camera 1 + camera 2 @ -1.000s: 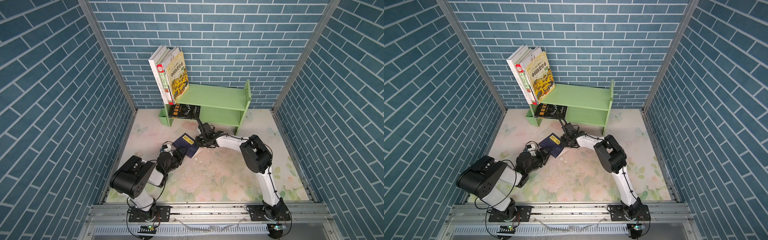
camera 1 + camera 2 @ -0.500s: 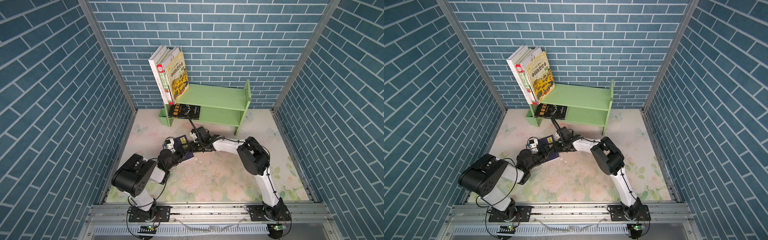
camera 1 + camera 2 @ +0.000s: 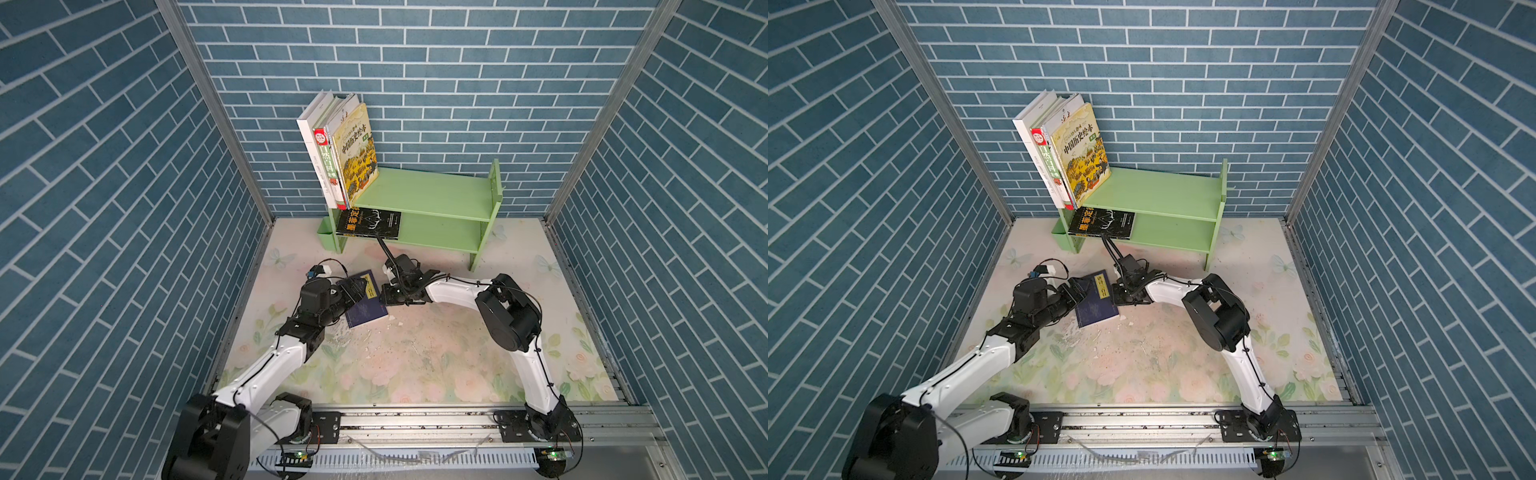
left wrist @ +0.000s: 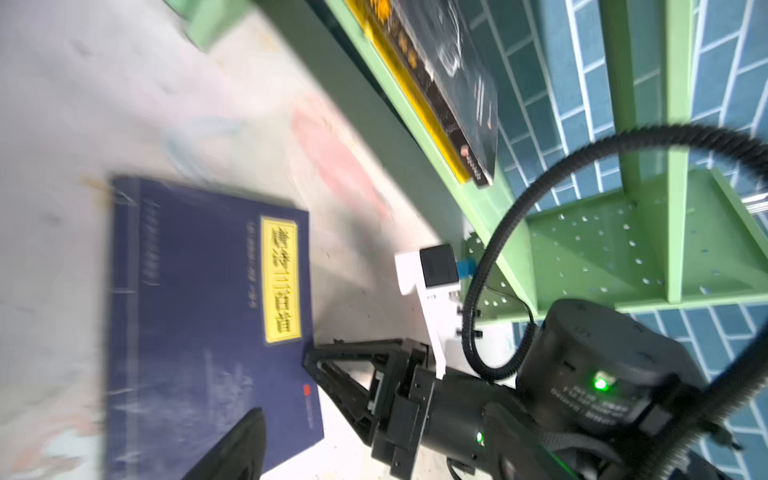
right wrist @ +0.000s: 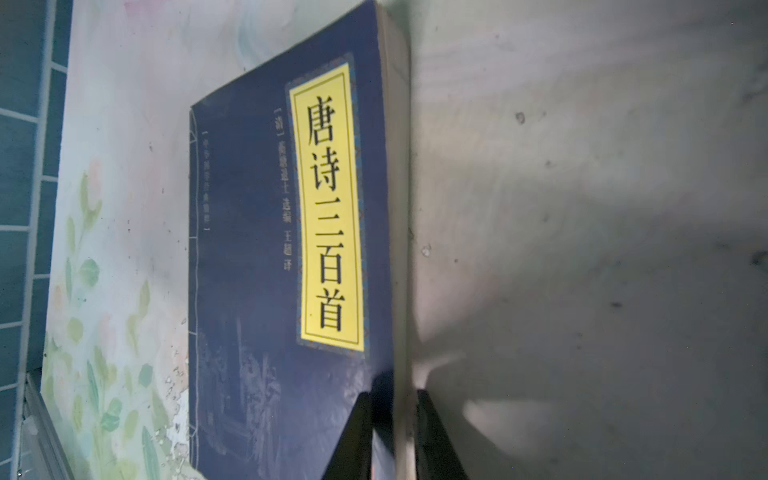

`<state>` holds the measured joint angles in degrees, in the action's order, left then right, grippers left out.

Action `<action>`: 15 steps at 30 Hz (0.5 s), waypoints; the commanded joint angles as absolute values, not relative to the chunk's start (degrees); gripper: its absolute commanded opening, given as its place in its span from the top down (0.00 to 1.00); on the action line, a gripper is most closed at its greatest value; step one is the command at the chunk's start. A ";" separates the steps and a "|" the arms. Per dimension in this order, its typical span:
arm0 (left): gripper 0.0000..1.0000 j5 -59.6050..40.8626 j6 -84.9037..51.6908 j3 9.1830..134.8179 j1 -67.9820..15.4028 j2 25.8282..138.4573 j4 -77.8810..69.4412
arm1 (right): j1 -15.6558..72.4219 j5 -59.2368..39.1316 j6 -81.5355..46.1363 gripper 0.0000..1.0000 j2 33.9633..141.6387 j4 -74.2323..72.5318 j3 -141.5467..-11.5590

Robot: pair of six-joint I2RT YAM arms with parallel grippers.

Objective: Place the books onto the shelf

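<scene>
While your right arm stretches low over the floral mat (image 3: 415, 365), your right gripper (image 5: 394, 405) pinches the page edge of the navy paperback book (image 3: 366, 311) lying before the light green wooden shelf (image 3: 436, 195); your left gripper (image 3: 357, 291) gapes at its opposite edge.

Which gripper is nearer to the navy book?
Right. The right gripper clamps the navy book by its page edge; the open left gripper is over its opposite side.
</scene>
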<state>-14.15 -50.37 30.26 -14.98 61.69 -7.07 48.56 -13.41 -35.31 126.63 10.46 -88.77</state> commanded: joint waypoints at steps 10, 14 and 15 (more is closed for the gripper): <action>0.18 -22.02 -45.24 29.43 -9.36 74.61 1.93 | 50.09 -2.24 -34.54 0.94 132.45 23.06 -91.84; 0.17 -20.08 -44.77 30.68 -9.32 75.14 4.50 | 50.49 -1.66 -34.19 0.95 134.02 24.16 -92.13; 0.16 -20.04 -44.85 30.60 -9.32 75.58 4.65 | 50.65 -1.54 -34.06 0.95 134.46 24.55 -92.36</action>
<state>-20.64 -46.00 29.30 -9.69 74.70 2.90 50.46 -6.59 -35.55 128.49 15.73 -93.97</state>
